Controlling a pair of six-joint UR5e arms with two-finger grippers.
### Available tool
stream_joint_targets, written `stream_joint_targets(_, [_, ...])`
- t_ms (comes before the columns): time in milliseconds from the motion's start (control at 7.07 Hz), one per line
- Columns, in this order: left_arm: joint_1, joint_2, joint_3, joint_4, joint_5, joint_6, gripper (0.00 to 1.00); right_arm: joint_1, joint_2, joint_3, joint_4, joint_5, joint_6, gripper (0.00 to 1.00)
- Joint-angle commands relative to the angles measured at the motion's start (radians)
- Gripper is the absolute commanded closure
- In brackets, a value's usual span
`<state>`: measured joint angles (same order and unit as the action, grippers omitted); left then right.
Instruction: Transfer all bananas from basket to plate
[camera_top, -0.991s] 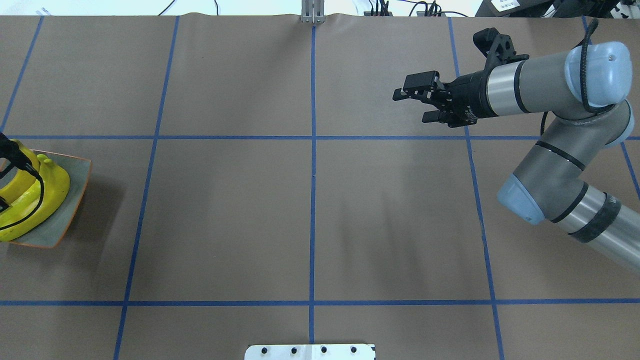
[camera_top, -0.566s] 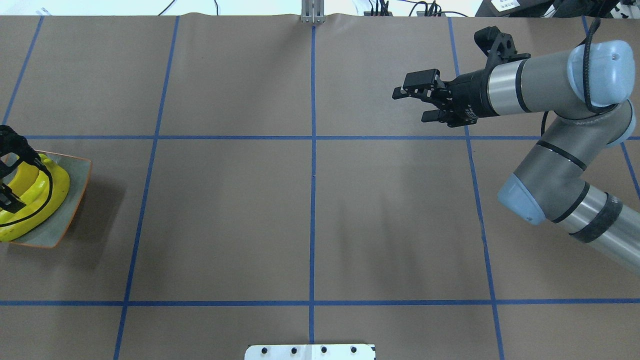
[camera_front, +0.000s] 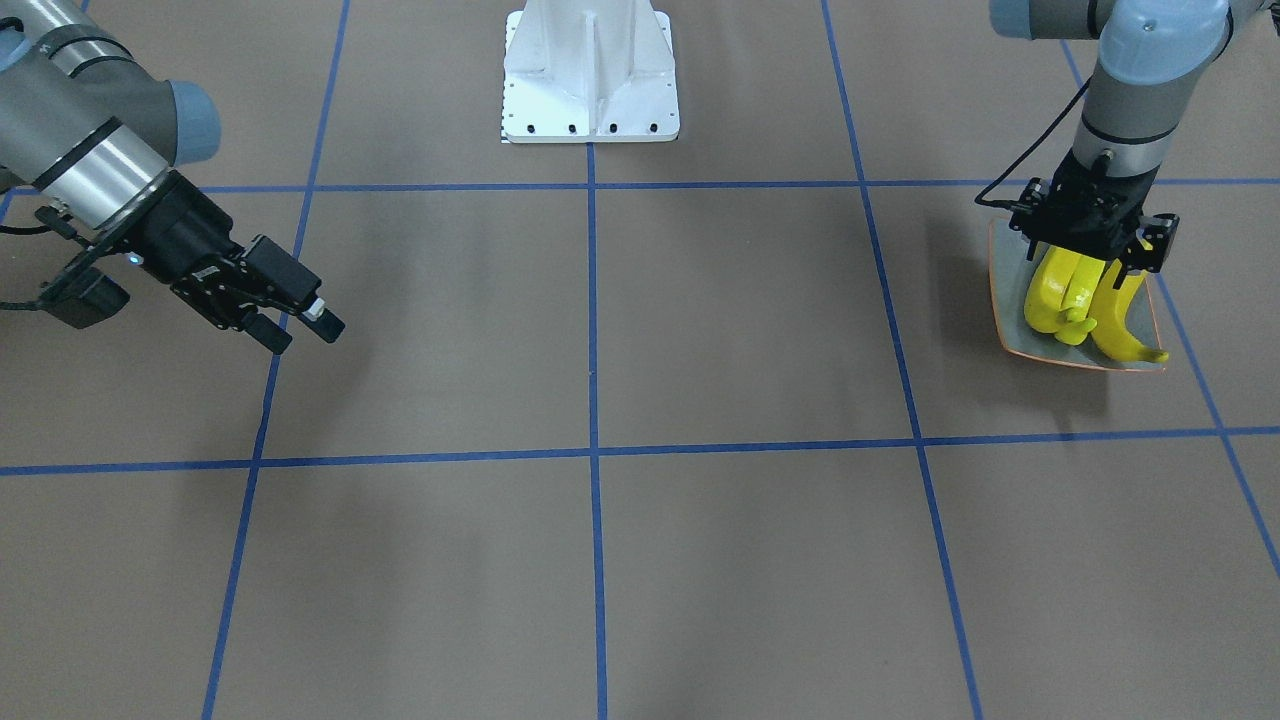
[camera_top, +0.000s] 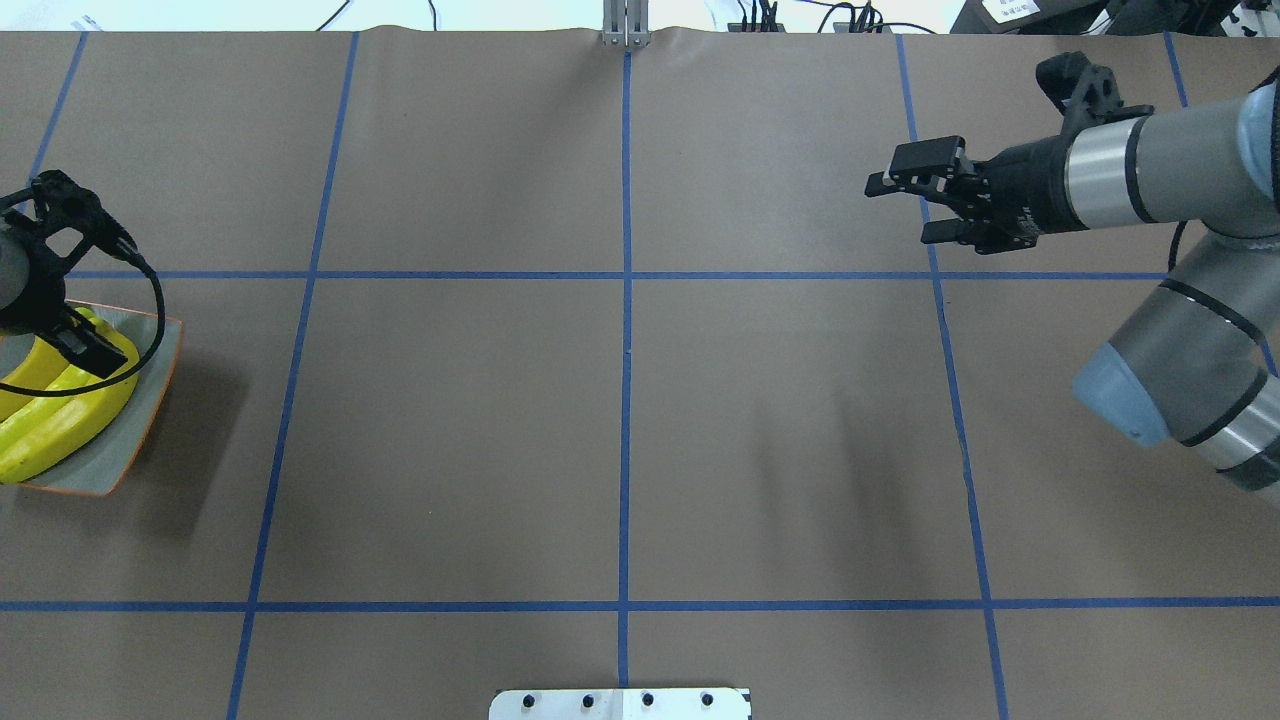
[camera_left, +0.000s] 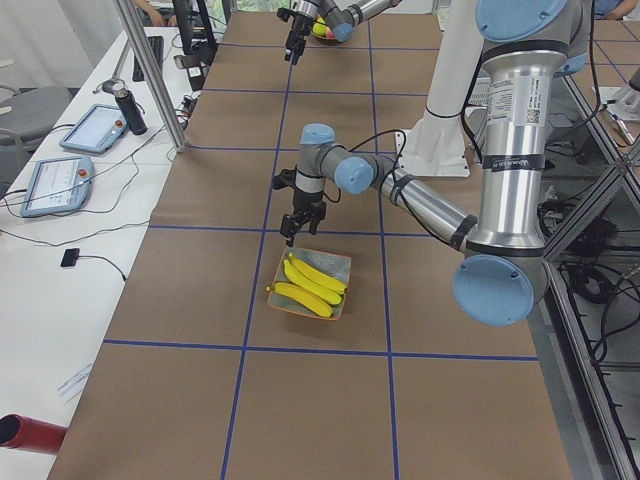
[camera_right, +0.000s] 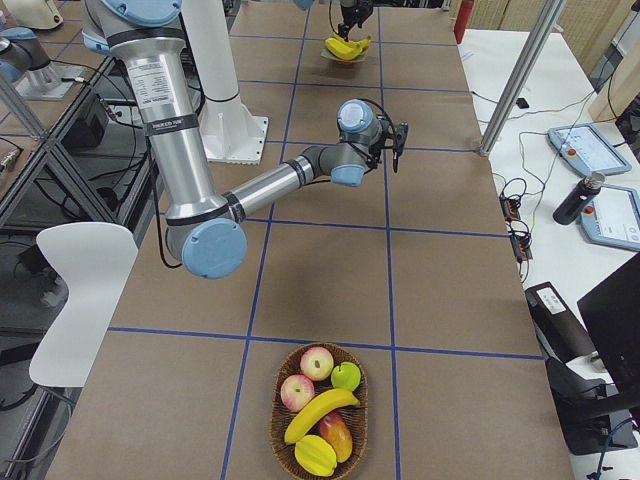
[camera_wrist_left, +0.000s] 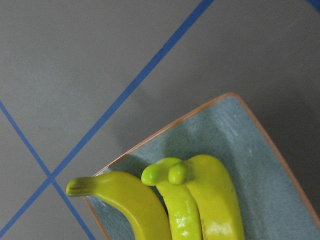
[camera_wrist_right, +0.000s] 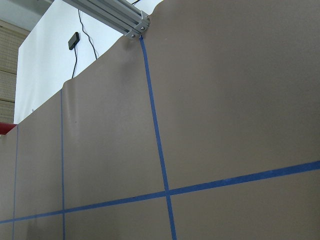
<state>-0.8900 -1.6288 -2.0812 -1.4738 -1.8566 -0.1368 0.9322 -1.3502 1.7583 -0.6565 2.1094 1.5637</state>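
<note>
Spotting one banana (camera_right: 320, 411) lying in the basket (camera_right: 275, 425) among apples (camera_right: 317, 362) at the table's right end, well apart from both arms. Sitting at roughly 6 o'clock from the right pincer (camera_top: 897, 212) in the right-end view, long axis running from 8 to 2 o'clock. Judging the right arm the nearer one for that fetch. Keeping that pincer's fingers wide apart over bare table, gripping and touching nothing. Hanging the left pincer (camera_front: 1095, 250) well above the plate (camera_front: 1008, 300), fingers apparently apart, empty. Resting three bananas (camera_front: 1070, 290) side by side on the plate, at 9 o'clock in the overhead view.
</note>
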Motion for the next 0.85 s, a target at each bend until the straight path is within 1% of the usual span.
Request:
stream_joint_targets(0, [-0.001,-0.101,-0.013,0.047,-0.120,-0.159,0.00,0.118,-0.175,0.021,0.002,0.045,-0.187,0.00])
stream_joint_targets(142, [0.003,-0.146,0.002,0.049,-0.143,-0.252,0.00,0.231,-0.270,0.006,0.000,0.107,-0.376,0.00])
stream_joint_targets(283, [0.003,-0.169,0.021,0.049,-0.145,-0.276,0.00,0.367,-0.315,-0.053,-0.006,0.176,-0.569,0.00])
stream_joint_targets(425, [0.005,-0.174,0.033,0.047,-0.147,-0.277,0.00,0.478,-0.323,-0.156,-0.005,0.238,-0.734,0.00])
stream_joint_targets(708, [0.005,-0.189,0.047,0.047,-0.145,-0.282,0.00,0.604,-0.326,-0.322,-0.014,0.251,-1.027,0.00])
